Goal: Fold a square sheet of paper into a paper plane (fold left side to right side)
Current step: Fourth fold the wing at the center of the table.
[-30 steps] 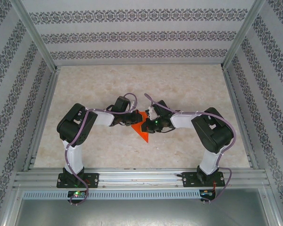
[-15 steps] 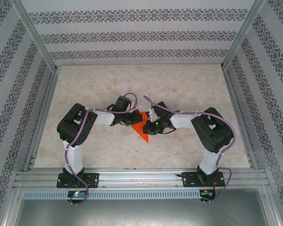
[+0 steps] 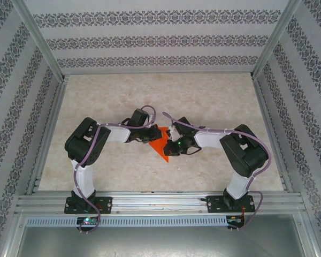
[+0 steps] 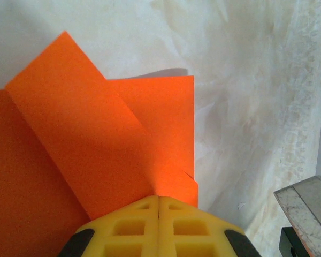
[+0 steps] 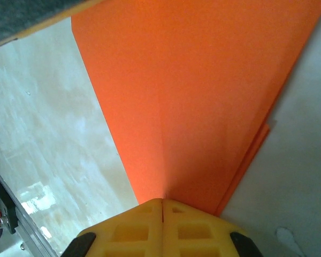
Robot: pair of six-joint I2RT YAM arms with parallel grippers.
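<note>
Table (image 3: 96,96): pale marbled top, and I place everything else relative to it.

My left arm (image 3: 85,144) and right arm (image 3: 241,150) bend inward from the table's near edge and meet over its middle.

Paper (image 3: 159,145): orange, lying at the middle of the table, partly folded. From above it is a pointed shape, with the tip toward the near edge. The left wrist view shows the paper (image 4: 96,150) with a flap folded diagonally across the layer beneath. The right wrist view shows the paper (image 5: 192,96) with a centre crease and stacked edges on one side.

Left gripper (image 3: 150,135): jaws pressed together, and the yellow tips (image 4: 159,199) sit on the paper near its corner.

Right gripper (image 3: 171,147): jaws pressed together, with the tips (image 5: 162,202) on the paper where the crease ends.

I can't tell if any paper is caught between either pair.
</note>
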